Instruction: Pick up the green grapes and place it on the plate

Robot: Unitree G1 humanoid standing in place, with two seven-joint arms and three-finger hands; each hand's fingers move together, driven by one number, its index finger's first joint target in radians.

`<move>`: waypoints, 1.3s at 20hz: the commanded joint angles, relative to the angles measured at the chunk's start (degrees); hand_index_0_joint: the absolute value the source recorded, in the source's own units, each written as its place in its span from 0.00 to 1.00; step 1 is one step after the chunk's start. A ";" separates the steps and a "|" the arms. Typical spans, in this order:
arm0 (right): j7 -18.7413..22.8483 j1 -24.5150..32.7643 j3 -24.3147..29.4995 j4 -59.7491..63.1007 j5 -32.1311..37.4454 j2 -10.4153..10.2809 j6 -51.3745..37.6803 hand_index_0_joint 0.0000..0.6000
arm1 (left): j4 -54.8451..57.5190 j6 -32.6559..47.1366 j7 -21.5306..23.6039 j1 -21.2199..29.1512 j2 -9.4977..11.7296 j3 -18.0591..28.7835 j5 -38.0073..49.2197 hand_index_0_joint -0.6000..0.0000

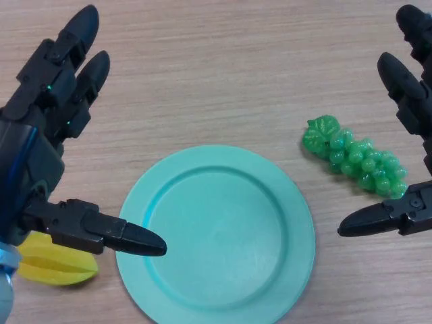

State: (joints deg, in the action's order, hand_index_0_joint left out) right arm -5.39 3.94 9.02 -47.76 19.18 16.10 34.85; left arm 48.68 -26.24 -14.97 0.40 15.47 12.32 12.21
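A bunch of green grapes (356, 156) with a leaf at its left end lies on the wooden table, right of the plate. The teal plate (216, 236) sits bare at the centre bottom. My right hand (408, 101) hovers at the right edge with straight fingers above the grapes and its thumb just below them, not touching. My left hand (47, 115) hangs open at the left, its thumb tip over the plate's left rim.
A yellow star-fruit-like object (57, 264) lies at the bottom left, partly under my left hand. The wooden table (216, 81) stretches across the far side.
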 commanded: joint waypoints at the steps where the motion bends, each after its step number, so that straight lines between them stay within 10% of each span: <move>1: -0.47 1.19 3.56 -3.52 -2.62 1.02 -8.73 0.00 | 3.66 7.89 1.78 0.66 0.79 2.14 -0.44 1.00; 11: -0.87 2.94 0.44 2.17 -9.61 0.84 -13.13 0.00 | 2.68 9.87 0.71 -1.55 0.29 4.03 0.87 1.00; 26: 2.66 19.79 -2.40 60.88 -26.31 4.79 -46.69 0.00 | 3.51 11.16 1.12 -3.84 -1.05 5.73 0.76 1.00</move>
State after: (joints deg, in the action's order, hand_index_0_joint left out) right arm -6.31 20.75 3.95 16.10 -6.25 17.95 -3.37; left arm 49.09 -24.32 -14.97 -4.10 13.36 14.77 12.30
